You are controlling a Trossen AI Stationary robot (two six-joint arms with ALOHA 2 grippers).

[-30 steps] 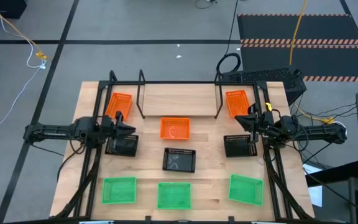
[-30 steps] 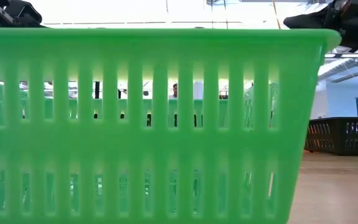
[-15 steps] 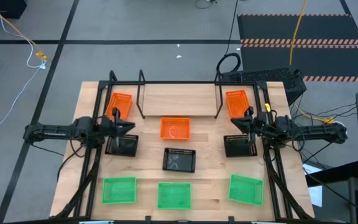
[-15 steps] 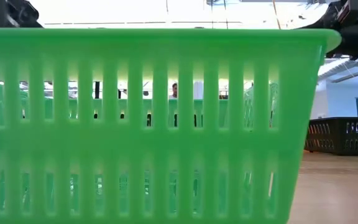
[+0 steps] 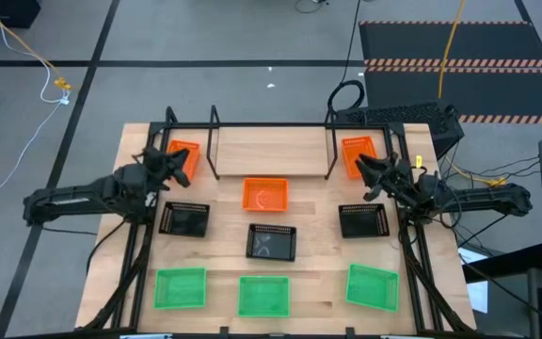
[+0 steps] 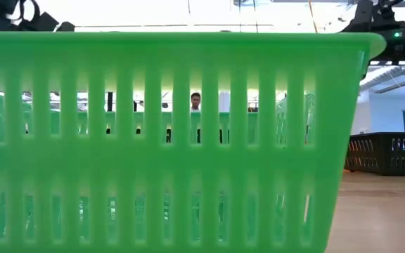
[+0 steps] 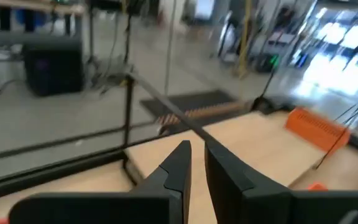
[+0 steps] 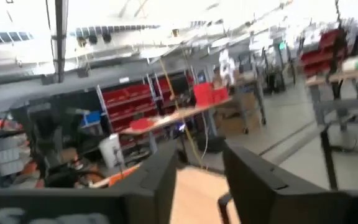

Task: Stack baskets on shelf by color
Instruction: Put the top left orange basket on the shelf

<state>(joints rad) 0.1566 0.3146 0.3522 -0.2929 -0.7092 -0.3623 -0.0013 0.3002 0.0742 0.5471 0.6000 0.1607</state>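
Both arms are raised, nothing held. The left gripper fingers are almost shut; the right gripper fingers are partly open. All baskets lie on the surface, an orange basket at 10 o'clock, the shelf at 12. Risk: fingers may clip the shelf rods.

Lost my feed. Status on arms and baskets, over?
Left gripper near far-left orange basket, fingers nearly closed, empty. Right gripper beside far-right orange basket, fingers open, empty. Shelf holds nothing. Nothing blocking.

No legible text or labels.
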